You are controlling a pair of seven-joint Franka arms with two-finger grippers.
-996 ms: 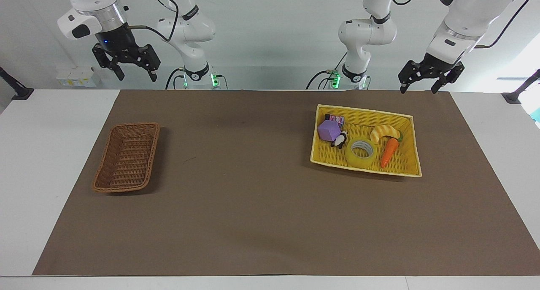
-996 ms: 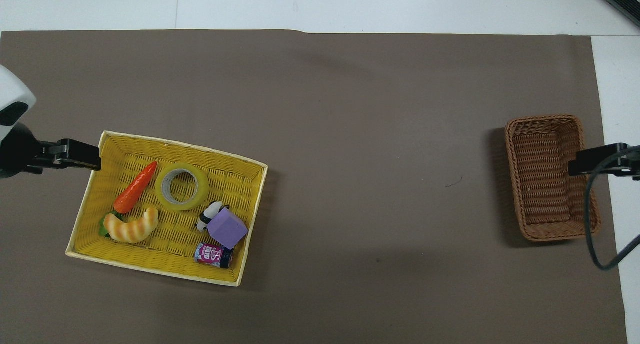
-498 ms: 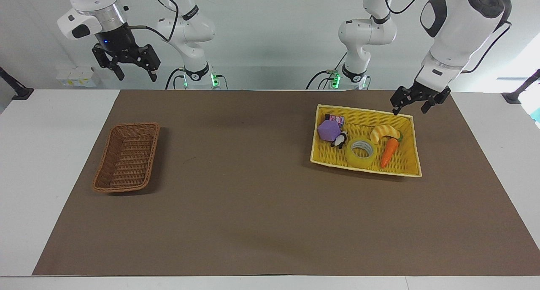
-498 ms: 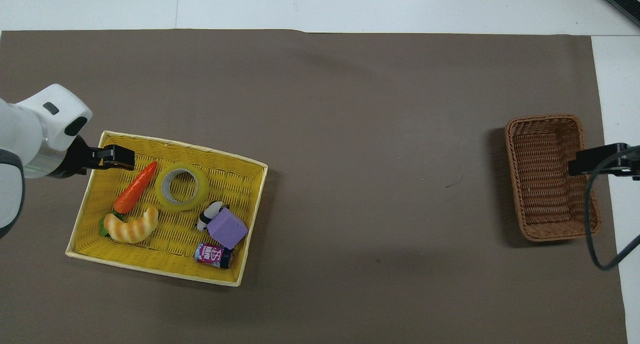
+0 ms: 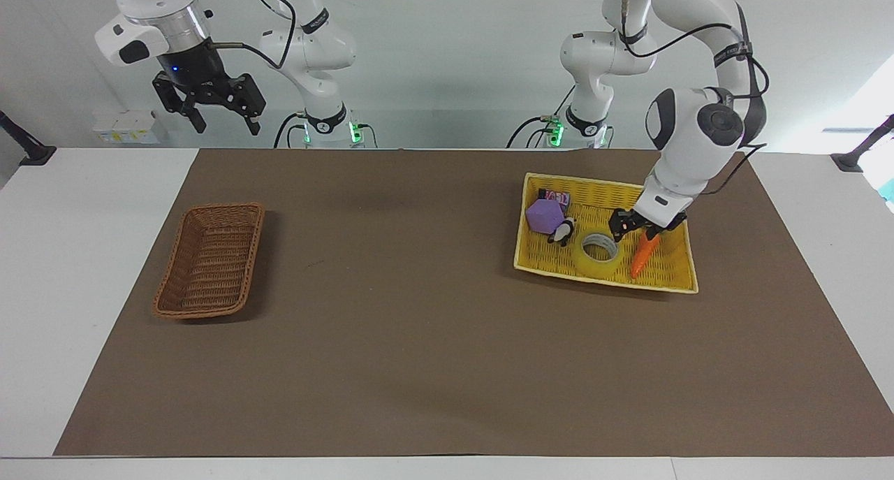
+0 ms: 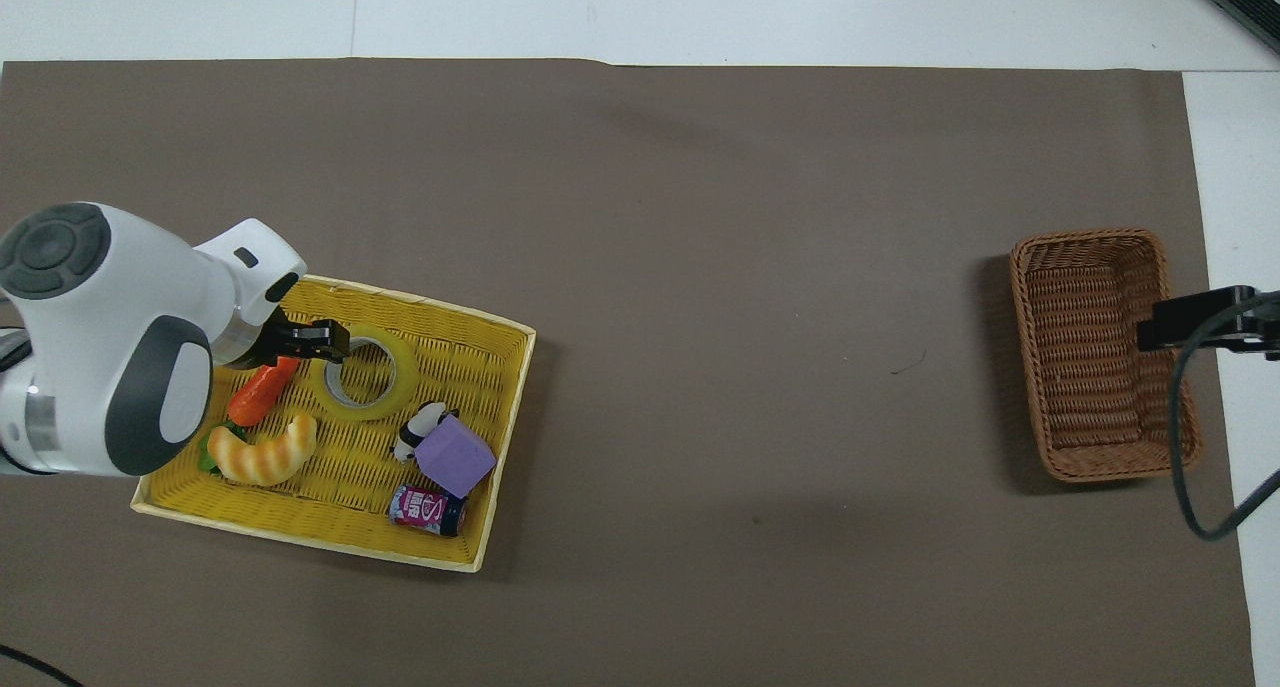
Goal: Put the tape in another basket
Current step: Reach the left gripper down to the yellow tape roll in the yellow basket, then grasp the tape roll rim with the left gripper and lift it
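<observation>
The tape (image 5: 594,262), a yellow ring, lies flat in the yellow basket (image 5: 601,182) toward the left arm's end of the table; it also shows in the overhead view (image 6: 400,379). My left gripper (image 5: 633,234) is open and still coming down above that basket, beside the tape and over the carrot's top; its black tip reaches the ring's edge in the overhead view (image 6: 325,342). The brown wicker basket (image 5: 222,205) stands empty toward the right arm's end (image 6: 1090,235). My right gripper (image 5: 218,117) is open and waits high in the air, over the brown basket's edge in the overhead view (image 6: 1195,322).
In the yellow basket (image 6: 430,305) also lie an orange carrot (image 5: 641,256), a croissant toy (image 6: 262,452), a purple block (image 5: 545,216), a small panda (image 5: 561,232) and a can (image 6: 428,510). Brown paper (image 5: 419,312) covers the table between the baskets.
My left arm has swung down from above the table's edge to over the yellow basket, still moving down toward the tape. The right arm and all objects have stayed put.
</observation>
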